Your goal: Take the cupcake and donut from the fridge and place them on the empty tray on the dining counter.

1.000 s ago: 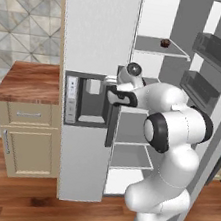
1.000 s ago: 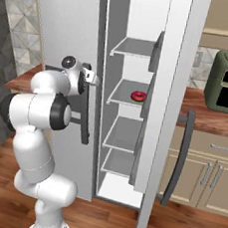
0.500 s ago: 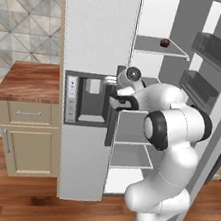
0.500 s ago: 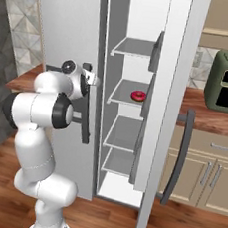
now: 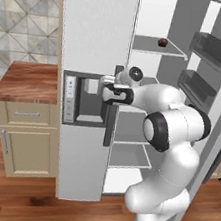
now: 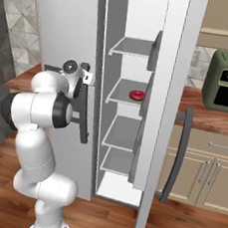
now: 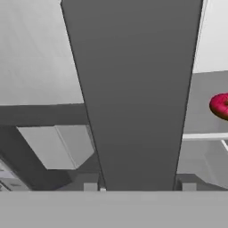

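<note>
Your gripper [image 5: 111, 93] was closed around the dark vertical handle [image 7: 133, 93] of the fridge's [image 5: 96, 24] left door, fingers [image 7: 91, 187] on either side of the bar. The right door stood open. Inside, the donut [image 6: 136, 95] sat on a middle white shelf, and what looked like the cupcake [image 5: 163, 42] sat on the shelf above. A wood-topped beige cabinet [image 5: 21, 113] stood left of the fridge.
</note>
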